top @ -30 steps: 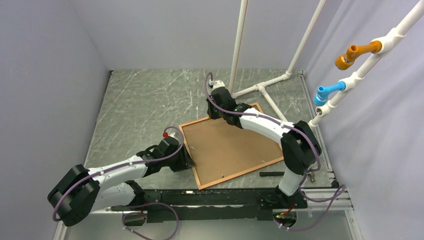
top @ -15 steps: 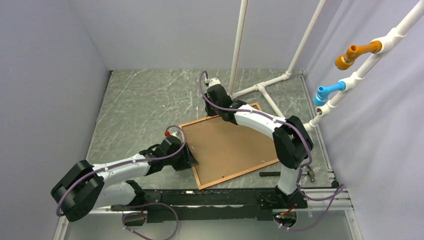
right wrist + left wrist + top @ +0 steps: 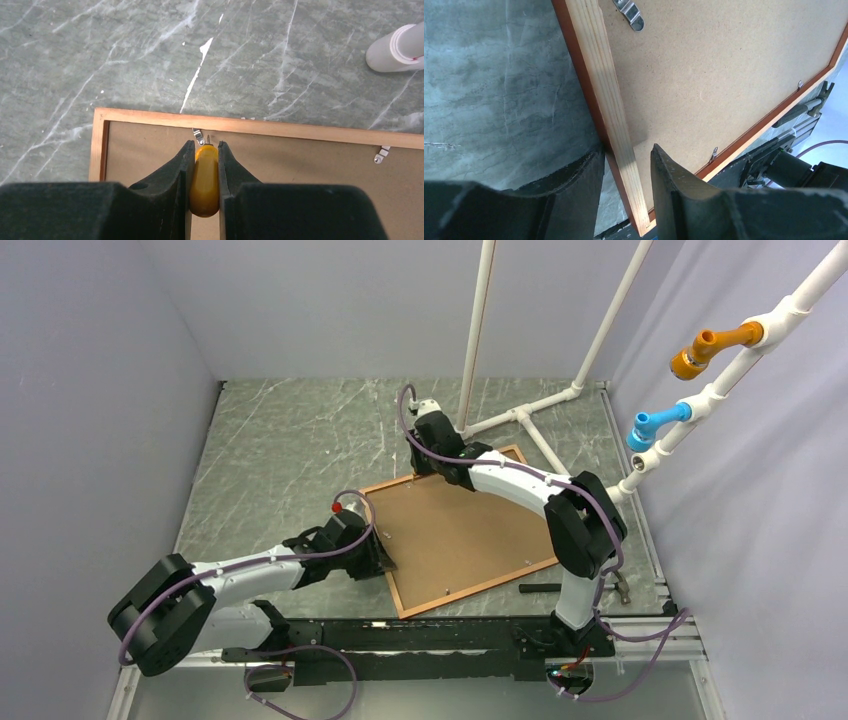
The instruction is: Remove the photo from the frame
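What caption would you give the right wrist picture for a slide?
Right gripper holds a yellow-handled tool, its tip at a metal clip on the back of the frame.

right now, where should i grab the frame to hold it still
The frame's left side rail, from the outer edge: it is a narrow raised strip with bare table beside it. The open left pincer straddles it there, away from the right pincer and its yellow tool.
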Controlling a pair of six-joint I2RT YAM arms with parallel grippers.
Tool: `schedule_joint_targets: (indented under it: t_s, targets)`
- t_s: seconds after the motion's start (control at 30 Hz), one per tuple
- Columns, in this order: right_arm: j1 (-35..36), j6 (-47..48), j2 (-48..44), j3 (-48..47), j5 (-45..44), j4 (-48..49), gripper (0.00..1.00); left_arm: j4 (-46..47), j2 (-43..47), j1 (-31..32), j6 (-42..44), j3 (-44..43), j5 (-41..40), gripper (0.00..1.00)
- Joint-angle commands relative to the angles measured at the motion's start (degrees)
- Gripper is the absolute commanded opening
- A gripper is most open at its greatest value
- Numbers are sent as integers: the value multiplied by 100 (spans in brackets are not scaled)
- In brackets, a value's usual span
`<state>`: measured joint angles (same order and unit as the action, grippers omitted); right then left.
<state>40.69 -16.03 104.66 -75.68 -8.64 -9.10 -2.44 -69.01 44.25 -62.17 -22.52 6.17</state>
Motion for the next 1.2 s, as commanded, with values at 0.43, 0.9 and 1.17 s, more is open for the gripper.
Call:
schedule_joint_targets:
  t_s: [0.43,0.9,1.17]
  targets:
    - [57,144,34,160,951,626,0,-206,-89,49,78,125,-284,44]
    - [61,659,93,25,1580,140,0,-161,-193,50,127,151,-314,44]
    - [81,289,-1307,106,1057,-360,0,-622,69,51,334,-12,-490,56]
